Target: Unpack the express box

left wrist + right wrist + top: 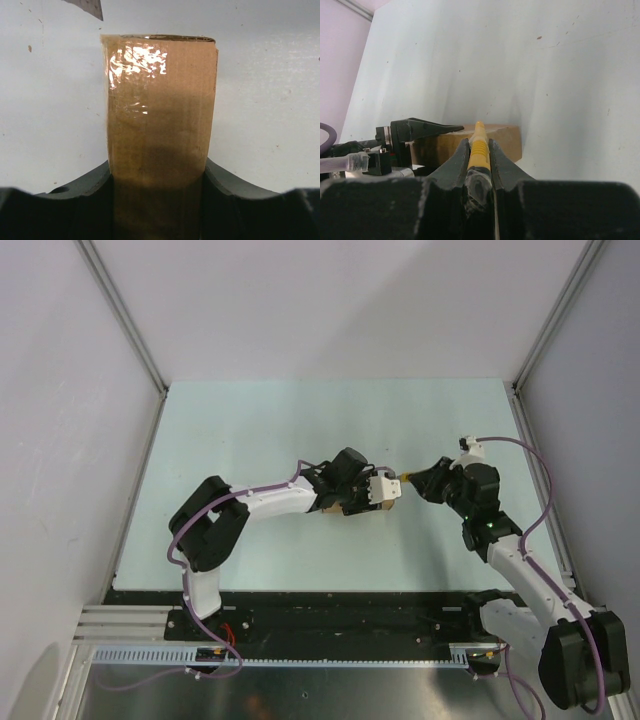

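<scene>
The express box point(160, 115), a brown cardboard carton with shiny tape on it, sits on the table between my left gripper's point(157, 195) two black fingers, which are shut on its sides. From above the box point(388, 502) shows only a little past the left gripper point(378, 492). My right gripper point(479, 150) is shut on the yellow-and-black utility knife point(479, 145), whose tip points at the box's point(507, 142) far edge. From above the right gripper point(425, 482) is just right of the box, with the knife point(405, 478) reaching toward it.
The pale green table point(300, 420) is bounded by white walls with metal rails at left point(120, 315) and right point(560, 315). The arm bases stand on a black strip point(340, 615) at the near edge.
</scene>
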Tool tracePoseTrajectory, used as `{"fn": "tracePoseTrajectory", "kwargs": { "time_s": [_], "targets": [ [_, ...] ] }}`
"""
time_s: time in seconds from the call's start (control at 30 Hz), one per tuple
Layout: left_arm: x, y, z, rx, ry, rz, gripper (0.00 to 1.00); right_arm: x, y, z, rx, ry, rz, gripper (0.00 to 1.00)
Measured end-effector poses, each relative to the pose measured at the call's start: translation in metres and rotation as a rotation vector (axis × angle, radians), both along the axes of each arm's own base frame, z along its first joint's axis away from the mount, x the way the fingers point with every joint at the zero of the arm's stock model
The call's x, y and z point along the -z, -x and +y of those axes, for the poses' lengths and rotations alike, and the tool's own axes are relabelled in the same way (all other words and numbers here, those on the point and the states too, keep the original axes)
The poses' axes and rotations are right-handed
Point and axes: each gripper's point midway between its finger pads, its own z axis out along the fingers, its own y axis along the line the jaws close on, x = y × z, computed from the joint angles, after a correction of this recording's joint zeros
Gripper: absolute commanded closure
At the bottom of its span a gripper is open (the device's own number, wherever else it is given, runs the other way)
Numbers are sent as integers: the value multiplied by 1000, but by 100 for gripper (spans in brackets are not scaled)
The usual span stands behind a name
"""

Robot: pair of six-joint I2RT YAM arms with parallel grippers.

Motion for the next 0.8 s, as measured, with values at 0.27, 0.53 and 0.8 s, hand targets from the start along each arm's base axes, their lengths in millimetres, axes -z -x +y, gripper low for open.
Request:
{"fn": "tracePoseTrajectory", "kwargs": {
  "time_s": [0.27,0.53,0.8],
  "targets": [
    [0,0,0,1,0,0,57,1,0,2,-11,-7,-10,100],
    [0,0,0,1,1,1,56,7,-1,3,-12,-3,2,100],
    [1,0,0,0,2,2,57,11,-2,7,-23,-3,3,100]
  ]
}}
